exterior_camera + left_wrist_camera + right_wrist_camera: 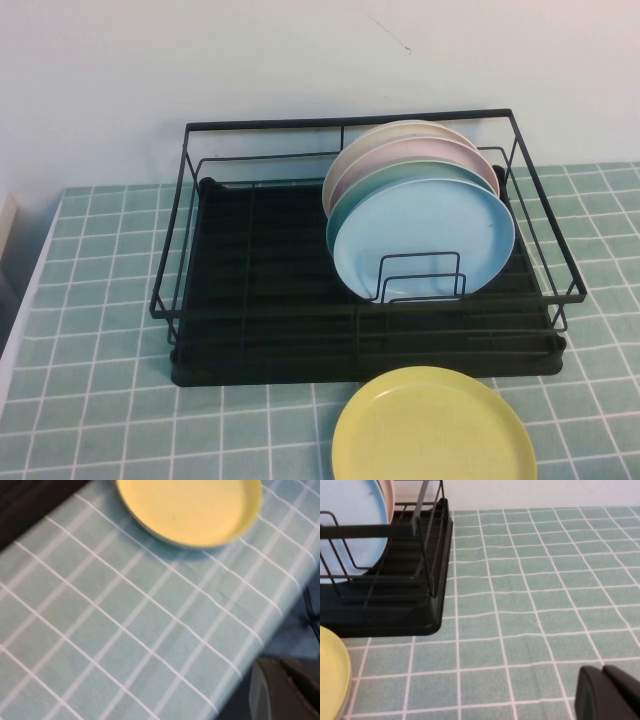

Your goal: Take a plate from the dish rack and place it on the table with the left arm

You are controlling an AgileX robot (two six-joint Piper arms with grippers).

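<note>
I am seeing the pale-yellow plate (432, 428) already lying flat on the teal tiled table (90, 400), just in front of the black dish rack (250, 290) and clear of its base tray, so I am judging the placing step as done and the left arm as backing off. The left gripper (280, 692) is showing only as a dark blurred shape in a corner of the left wrist view, well apart from the plate and holding nothing, and its fingers are shut. The right gripper (610, 692) is sitting low over bare tiles beside the rack's corner in its own wrist view, looking pressed together and empty. Neither arm is appearing in the high view. The next move, as I am reading it, is only to park the left arm without brushing the plate's rim. The high view is cutting off the plate's near edge, and in the rack the light-blue plate (420, 235) is hiding most of the pink plate (400, 160) and the cream plate (390, 135) behind it.
</note>
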